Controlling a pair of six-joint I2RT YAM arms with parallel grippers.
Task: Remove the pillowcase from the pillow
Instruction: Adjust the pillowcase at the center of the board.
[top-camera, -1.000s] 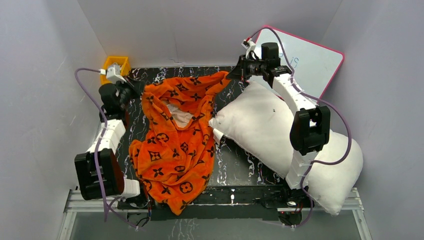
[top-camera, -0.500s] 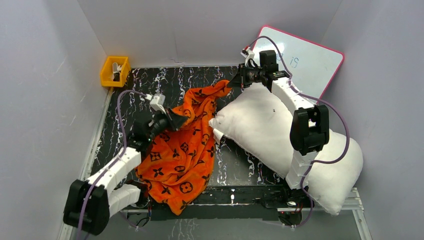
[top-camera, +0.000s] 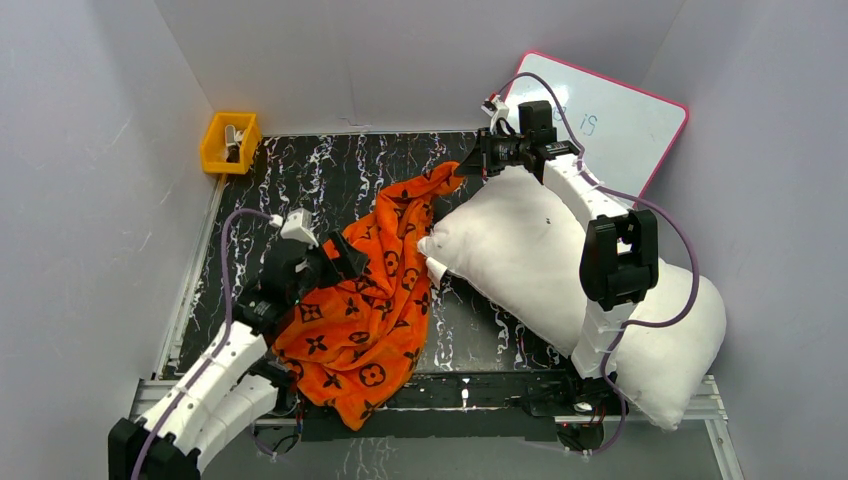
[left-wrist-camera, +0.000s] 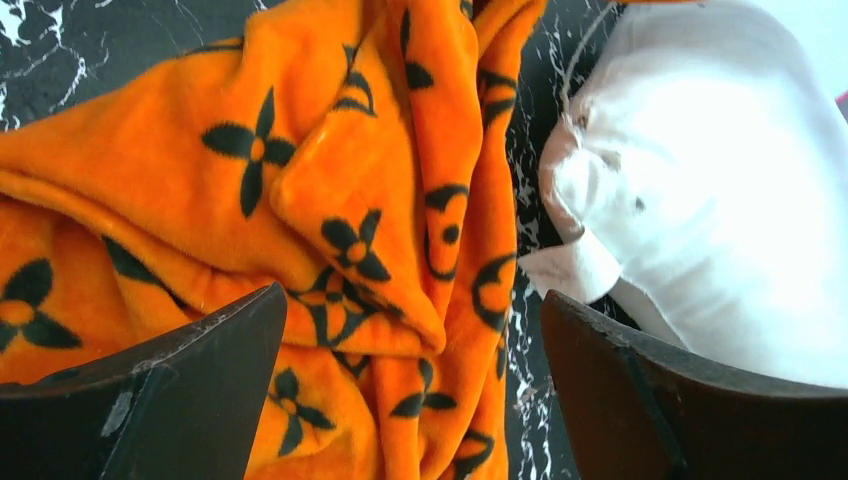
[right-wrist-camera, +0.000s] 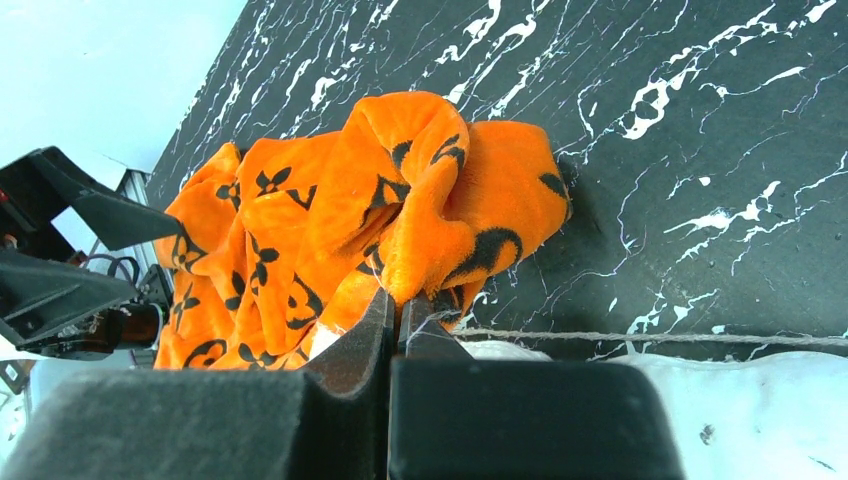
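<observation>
Near edge: pillowcase (top-camera: 360, 330) is a crumpled orange heap on the black marbled worktop (top-camera: 330, 170), left of centre, with its near end draped over the front rail (top-camera: 480, 385). It's fully off the pillow (top-camera: 520, 250), and a strip of bare worktop shows between the two toward the front. Over the heap's left flank, left end effector (top-camera: 335, 262) has its jaws wide apart and isn't gripping. Left wrist view shows both fingers (left-wrist-camera: 200, 380) spread, with loose orange folds below and the pillow's corner off to the right. Can't tell whether the fingertips touch the fabric. Pillow lies on the right half, running diagonally from centre-back to the near right corner, where it overhangs the worktop edge. The right arm (top-camera: 600, 210) reaches over it. A small white tag (top-camera: 436, 268) sits at its left corner, just beside the pillowcase's edge. Further back, right end effector (top-camera: 462, 170) has its jaws together, clamped on the far corner of the pillowcase. That corner is lifted off the worktop as a narrow strip beside the pillow's far end, and right wrist view shows the fold pinched right at the fingertips. Back left corner: yellow bin (top-camera: 228, 143) with small items inside, can't tell what. Back right: pink-framed whiteboard (top-camera: 620, 115) propped in the corner behind the pillow.
</observation>
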